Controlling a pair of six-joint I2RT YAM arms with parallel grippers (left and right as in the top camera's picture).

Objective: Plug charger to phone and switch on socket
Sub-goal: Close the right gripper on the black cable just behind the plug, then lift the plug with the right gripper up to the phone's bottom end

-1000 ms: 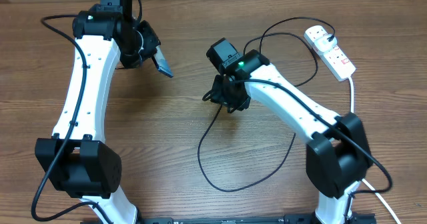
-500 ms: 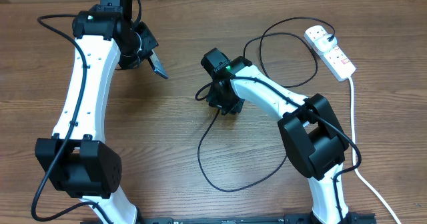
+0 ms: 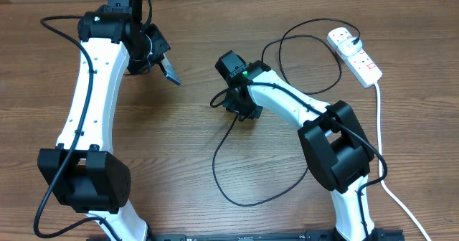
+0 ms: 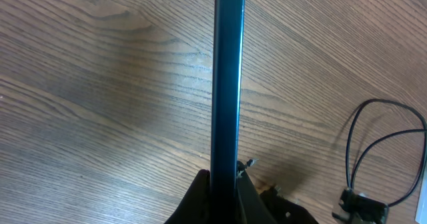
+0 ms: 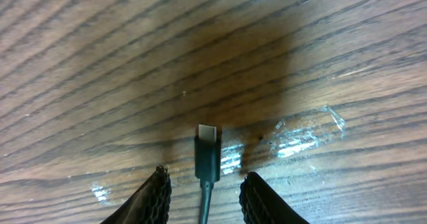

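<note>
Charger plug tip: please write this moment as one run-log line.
left gripper: shut on phone | right gripper: open around charger plug tip

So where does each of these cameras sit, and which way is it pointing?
Overhead: fixed above the table, looking straight down; left arm and right arm show.
Left wrist: on the left arm, looking along the left gripper, shut on the phone.
Right wrist: on the right arm, looking down past the open right gripper at the charger tip.
Shared: the charger shows in all three.

No legible text or markings
</note>
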